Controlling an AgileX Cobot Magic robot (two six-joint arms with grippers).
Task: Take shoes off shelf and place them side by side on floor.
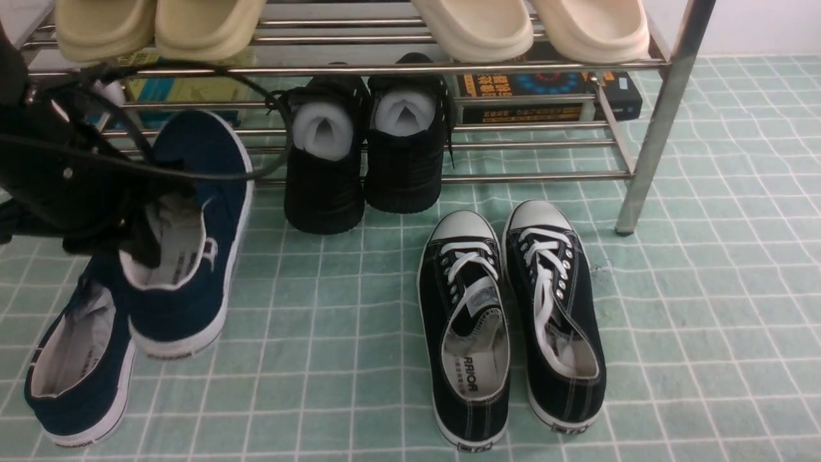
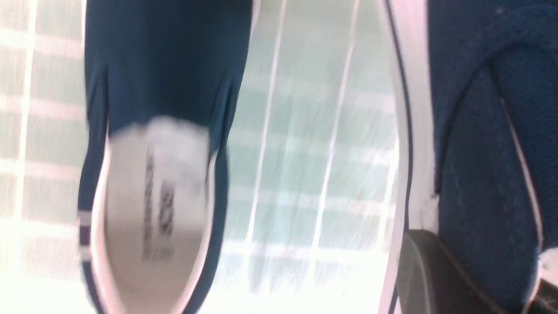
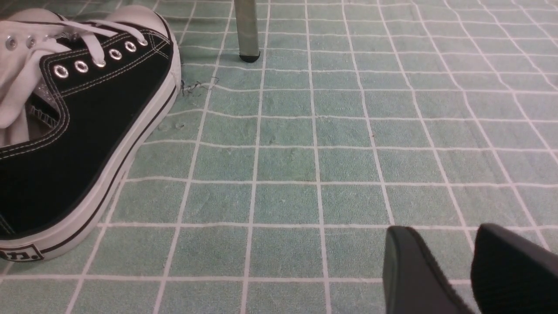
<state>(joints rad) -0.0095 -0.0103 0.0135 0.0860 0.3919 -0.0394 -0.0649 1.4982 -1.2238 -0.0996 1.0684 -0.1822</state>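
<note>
Nearest you, at the near left corner of the pale green floor (image 1: 321, 359) with its thin white grid, the first navy blue canvas slip-on (image 1: 77, 372) with a white rubber sole lies flat, heel toward you and toe toward the rack. Well apart on its right stands the pair of black lace-up canvas sneakers (image 1: 468, 301) with white toe caps. Your right arm's fingers (image 3: 414, 270) hang low over bare floor just right of that pair, spread apart with nothing between them.

A little further out, the second navy blue slip-on (image 1: 211, 192) is clamped by your left arm's black fingers (image 2: 431, 274), which pinch the wall of its opening on the side facing its mate. You cannot tell from these views whether its sole touches the floor. It lies right of the first shoe and further from you. The long axes run nearly parallel, a strip of floor shows between them in the left wrist view, and its heel sits about level with the mate's middle. I judge you need to draw it back along that axis until the heels line up, using the left arm alone.

Furthest stands the shiny silver tube shelf (image 1: 654, 128), with all-black shoes stuffed with white foam (image 1: 365, 154) on the lower tier and cream slippers (image 1: 474, 25) above
</note>
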